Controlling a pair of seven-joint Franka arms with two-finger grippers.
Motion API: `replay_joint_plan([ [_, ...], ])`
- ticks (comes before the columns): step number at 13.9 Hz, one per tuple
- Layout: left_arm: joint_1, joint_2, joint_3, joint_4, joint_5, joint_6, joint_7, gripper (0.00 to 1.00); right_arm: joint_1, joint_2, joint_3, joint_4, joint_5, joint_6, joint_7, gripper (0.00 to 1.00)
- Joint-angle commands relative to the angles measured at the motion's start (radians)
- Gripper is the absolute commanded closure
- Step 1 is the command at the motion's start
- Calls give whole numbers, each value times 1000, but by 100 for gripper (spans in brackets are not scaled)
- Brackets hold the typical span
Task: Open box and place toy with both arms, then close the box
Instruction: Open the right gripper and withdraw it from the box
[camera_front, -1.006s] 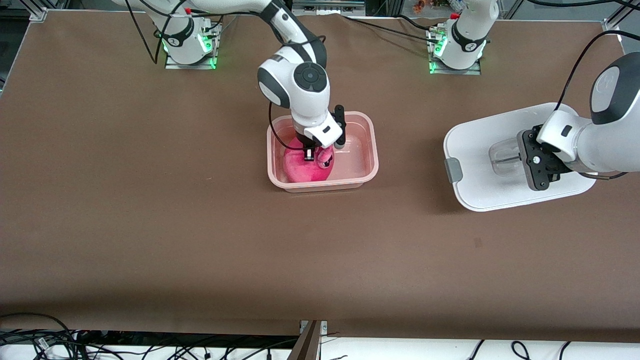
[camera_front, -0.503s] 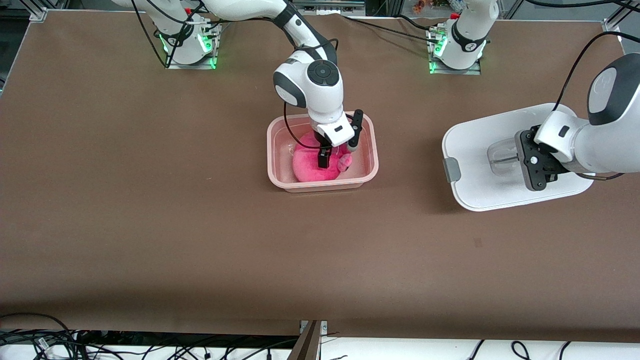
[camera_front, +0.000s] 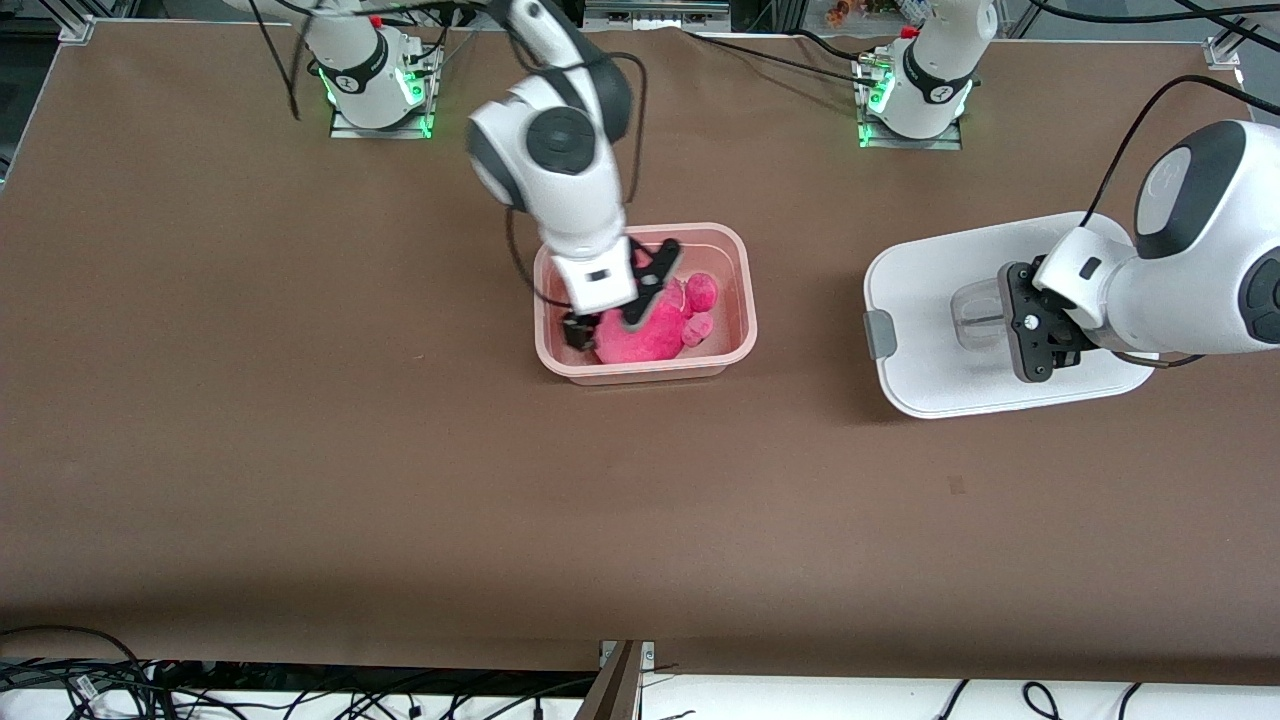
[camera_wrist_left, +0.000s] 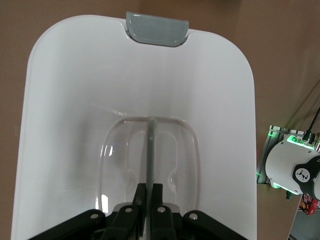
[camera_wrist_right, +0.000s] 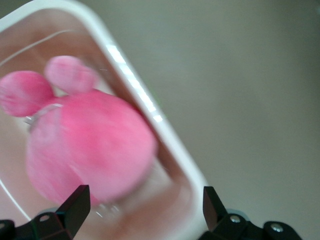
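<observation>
Above the brown table (camera_front: 300, 450), nearest the front camera among the task's things, we see the white lid (camera_front: 930, 300) held in the air toward the left arm's end, its grey side clip (camera_front: 880, 334) facing the middle of the table. Our left gripper (camera_front: 1030, 325) holds up the lid with its fingers (camera_wrist_left: 148, 192) pinched tight on the thin bar of the clear recessed handle (camera_wrist_left: 150, 150); in the left wrist view the bar runs straight between the two black fingers, and the grey clip (camera_wrist_left: 156, 29) shows at the lid's edge.

A little farther from the front camera, near the middle of the table, stands the pale pink translucent box (camera_front: 745, 300), uncovered and well apart from its lid. The bright pink plush toy (camera_front: 655, 325) lies inside it, resting on the floor of the box toward the wall nearest the front camera, with two small rounded pink parts (camera_front: 700, 292) sticking out toward the left arm's end.

Our right gripper (camera_front: 615, 315) hangs over the box, just above the toy, its fingers (camera_wrist_right: 75, 205) spread wide and holding nothing. In the right wrist view the toy (camera_wrist_right: 85, 145) sits between and below the parted fingers, free of both, beside the box's rim (camera_wrist_right: 145, 105).

Farthest from the front camera, the two arm bases (camera_front: 375, 75) stand along the table's edge.
</observation>
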Motion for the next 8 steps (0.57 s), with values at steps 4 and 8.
replay_joint_plan([
  [4, -105, 25, -6, 59, -120, -1, 15, 100, -30, -204, -208, -30, 118, -183, -4, 0],
  [8, -270, 35, -6, 84, -173, 94, -27, 100, -29, -324, -400, -37, 140, -370, 15, 0],
])
